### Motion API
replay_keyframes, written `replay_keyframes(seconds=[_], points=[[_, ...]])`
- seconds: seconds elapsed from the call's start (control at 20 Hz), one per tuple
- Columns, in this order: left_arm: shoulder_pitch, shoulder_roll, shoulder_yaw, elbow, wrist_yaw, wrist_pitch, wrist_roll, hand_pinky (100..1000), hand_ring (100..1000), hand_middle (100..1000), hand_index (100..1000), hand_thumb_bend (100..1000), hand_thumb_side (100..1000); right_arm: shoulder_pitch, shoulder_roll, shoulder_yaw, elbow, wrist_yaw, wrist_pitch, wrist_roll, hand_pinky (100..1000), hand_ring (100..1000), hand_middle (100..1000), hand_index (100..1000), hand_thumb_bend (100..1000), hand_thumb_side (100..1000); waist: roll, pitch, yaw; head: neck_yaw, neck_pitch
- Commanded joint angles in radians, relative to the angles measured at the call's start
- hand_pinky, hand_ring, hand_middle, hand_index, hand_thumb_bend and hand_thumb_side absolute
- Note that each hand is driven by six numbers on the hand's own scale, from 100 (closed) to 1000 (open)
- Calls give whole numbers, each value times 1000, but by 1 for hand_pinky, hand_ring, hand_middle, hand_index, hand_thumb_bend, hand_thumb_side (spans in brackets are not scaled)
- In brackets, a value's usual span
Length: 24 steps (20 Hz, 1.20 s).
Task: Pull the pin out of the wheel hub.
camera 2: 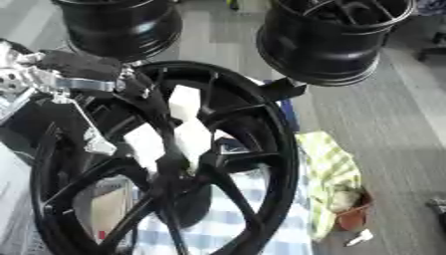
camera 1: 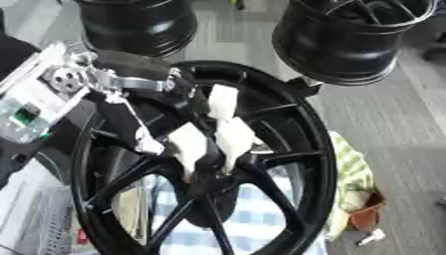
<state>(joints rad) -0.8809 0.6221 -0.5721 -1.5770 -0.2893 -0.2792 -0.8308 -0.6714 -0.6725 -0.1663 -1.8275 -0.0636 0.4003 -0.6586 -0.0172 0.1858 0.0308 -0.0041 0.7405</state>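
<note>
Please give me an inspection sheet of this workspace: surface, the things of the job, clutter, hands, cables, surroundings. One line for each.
Surface: blue-and-white checked cloth, seen through the spokes.
Job's things: black wheel lies flat; its hub sits under the fingers; the pin itself cannot be made out.
Clutter: green-and-white cloth and a brown pot right of the wheel.
Hands: left hand reaches in from the left, white-tipped fingers at the hub; whether they pinch anything cannot be told. Right hand not seen.
Cables: nothing seen.
Surroundings: two more black wheels on grey floor behind.
</note>
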Motion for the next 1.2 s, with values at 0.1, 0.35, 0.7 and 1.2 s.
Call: replay_keyframes(seconds=[0.1,0.35,0.7,1.2], points=[[-21,-3,-5,40,-22,-110,-76,864,863,752,883,374,371,-19,-16,-12,-9,-5,1,-17,753,654,650,761,101,313,-1,-14,-2,5,9],[-22,-19,-9,95,-43,-134,-76,854,841,713,858,354,360,-21,-13,-13,-11,-7,0,-24,752,653,649,760,105,311,-2,-14,-4,7,14],[-21,-30,-26,126,-60,-170,-76,843,807,648,809,288,339,-20,-8,-19,-9,-7,-1,-45,752,652,648,759,114,310,-2,-14,-6,9,16],[-26,-32,-38,102,-6,-170,-76,836,779,600,780,235,326,-14,-3,-24,-2,-19,7,-75,751,650,646,758,114,322,0,-14,-7,8,9]])
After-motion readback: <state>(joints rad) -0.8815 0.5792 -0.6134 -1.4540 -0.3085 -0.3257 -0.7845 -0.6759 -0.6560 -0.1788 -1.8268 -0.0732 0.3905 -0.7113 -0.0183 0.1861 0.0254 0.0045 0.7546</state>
